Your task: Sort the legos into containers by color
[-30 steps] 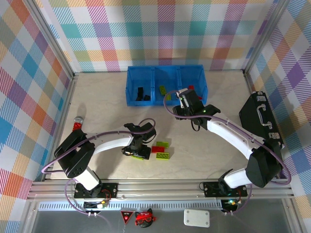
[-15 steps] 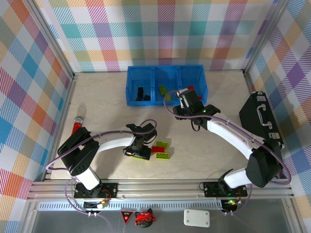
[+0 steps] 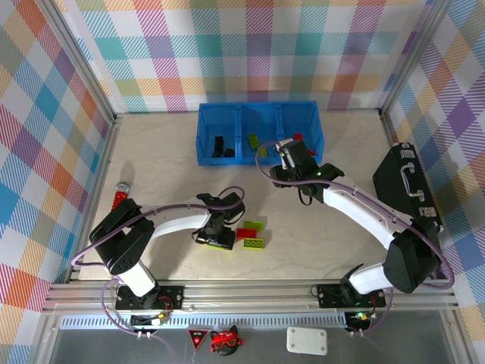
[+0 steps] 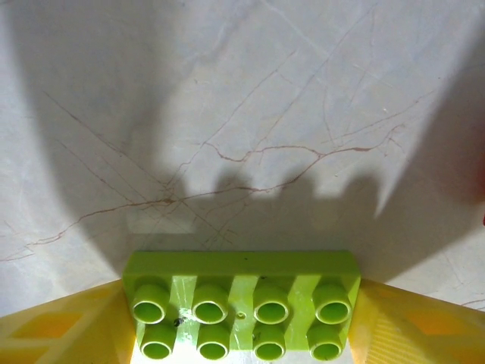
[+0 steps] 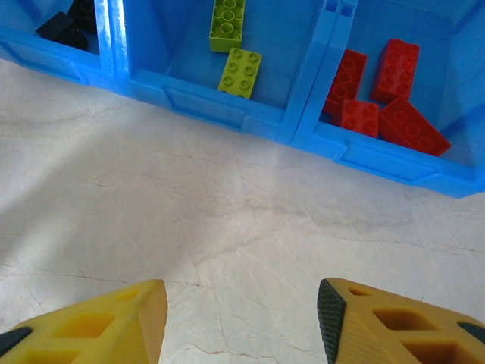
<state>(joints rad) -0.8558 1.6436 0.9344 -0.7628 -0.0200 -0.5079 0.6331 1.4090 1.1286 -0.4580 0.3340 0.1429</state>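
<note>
A lime green lego (image 4: 241, 303) lies studs-up on the table, and the yellow fingers (image 4: 61, 330) of my left gripper (image 4: 241, 327) press against both of its short ends. From above, that gripper (image 3: 219, 236) stands low over this brick (image 3: 222, 244). Just to its right lie a red lego (image 3: 246, 233) and two green legos (image 3: 255, 225) (image 3: 254, 243). The blue containers (image 3: 258, 106) hold black legos (image 3: 221, 146), green legos (image 5: 240, 73) and red legos (image 5: 379, 87) in separate compartments. My right gripper (image 5: 241, 318) hangs open over bare table before the bin wall (image 5: 220, 106).
A black case with a handle (image 3: 405, 186) lies at the right edge, beside the right arm. A red glittery cylinder (image 3: 119, 194) lies at the left near the frame rail. Plaid walls enclose the table on three sides.
My left gripper's jaws have narrowed onto the lime green brick, and the left arm's elbow has shifted slightly right. The right arm has not moved.
</note>
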